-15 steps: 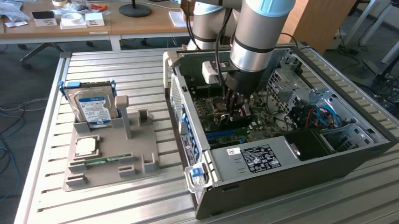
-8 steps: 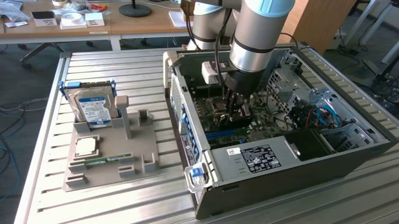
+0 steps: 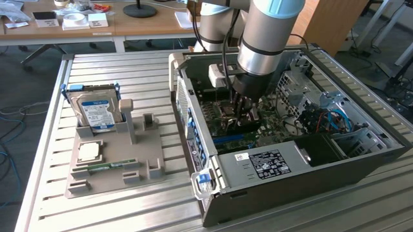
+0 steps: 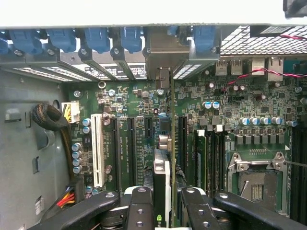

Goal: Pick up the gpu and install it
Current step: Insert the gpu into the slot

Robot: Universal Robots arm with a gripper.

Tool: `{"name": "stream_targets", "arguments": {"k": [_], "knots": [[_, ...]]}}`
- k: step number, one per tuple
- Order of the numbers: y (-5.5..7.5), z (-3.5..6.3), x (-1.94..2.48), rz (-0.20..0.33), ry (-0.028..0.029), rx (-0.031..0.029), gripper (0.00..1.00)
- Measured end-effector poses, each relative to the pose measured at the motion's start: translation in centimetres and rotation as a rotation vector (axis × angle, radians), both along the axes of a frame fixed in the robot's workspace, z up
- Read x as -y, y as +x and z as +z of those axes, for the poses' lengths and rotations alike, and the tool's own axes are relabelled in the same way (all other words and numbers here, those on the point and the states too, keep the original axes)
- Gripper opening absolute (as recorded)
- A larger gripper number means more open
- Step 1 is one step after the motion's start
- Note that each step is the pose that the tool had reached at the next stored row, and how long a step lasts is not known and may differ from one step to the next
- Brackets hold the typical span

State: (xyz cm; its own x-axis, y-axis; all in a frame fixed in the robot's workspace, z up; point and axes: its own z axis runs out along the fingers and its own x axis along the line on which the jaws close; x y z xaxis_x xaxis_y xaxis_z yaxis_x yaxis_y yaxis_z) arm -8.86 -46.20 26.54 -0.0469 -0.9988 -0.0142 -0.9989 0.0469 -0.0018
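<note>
My gripper reaches down into the open computer case, over the green motherboard. In the wrist view the gpu stands edge-on between the two black fingers, and the gripper is shut on it. The card's thin edge lines up along a black expansion slot. Its pale metal end bracket reaches toward the case's rear wall with the blue latches. Whether the card's lower edge sits in the slot is hidden.
A beige parts holder stands on the slatted table at the exterior view's left, carrying a blue-labelled hard drive, a processor chip and a RAM stick. Inside the case are a power supply, a white slot and a processor socket.
</note>
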Motion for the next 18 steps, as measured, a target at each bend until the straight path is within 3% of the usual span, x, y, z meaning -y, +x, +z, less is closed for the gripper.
{"name": "stream_targets", "arguments": {"k": [18], "knots": [[0.0, -0.3, 0.01, 0.0, -0.0001, -0.0001, 0.27]]}}
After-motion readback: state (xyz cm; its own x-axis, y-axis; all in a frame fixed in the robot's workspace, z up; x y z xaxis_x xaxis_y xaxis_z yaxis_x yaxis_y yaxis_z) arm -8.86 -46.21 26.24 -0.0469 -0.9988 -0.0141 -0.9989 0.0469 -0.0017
